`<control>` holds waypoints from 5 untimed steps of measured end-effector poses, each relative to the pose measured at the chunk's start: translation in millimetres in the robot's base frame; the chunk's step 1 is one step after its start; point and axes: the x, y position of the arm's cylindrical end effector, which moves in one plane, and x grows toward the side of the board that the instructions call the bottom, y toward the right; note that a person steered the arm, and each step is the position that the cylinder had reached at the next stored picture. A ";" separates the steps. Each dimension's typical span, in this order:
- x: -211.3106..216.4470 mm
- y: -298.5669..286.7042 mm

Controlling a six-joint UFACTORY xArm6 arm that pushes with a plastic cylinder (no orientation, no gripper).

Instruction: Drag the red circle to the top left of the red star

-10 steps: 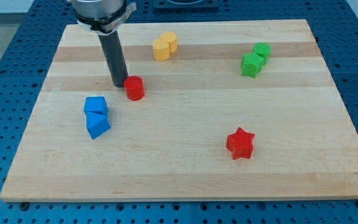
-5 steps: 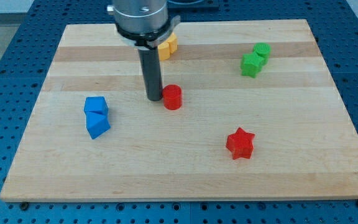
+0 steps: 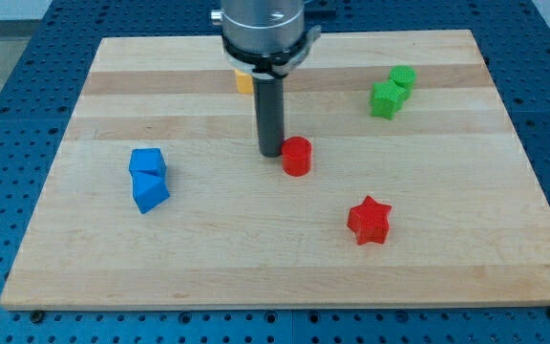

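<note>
The red circle stands near the middle of the wooden board. My tip touches its left side, slightly toward the view's top. The red star lies to the lower right of the circle, about a block and a half away. The circle sits up and to the left of the star.
Two blue blocks sit together at the view's left. Two green blocks sit at the upper right. A yellow block shows partly behind the rod near the top.
My tip has moved right and slightly down, pushing the red circle with it from left of centre toward the red star. The other blocks have not moved.
</note>
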 end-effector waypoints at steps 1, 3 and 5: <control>-5.2 4.6; 1.0 9.3; -0.2 15.9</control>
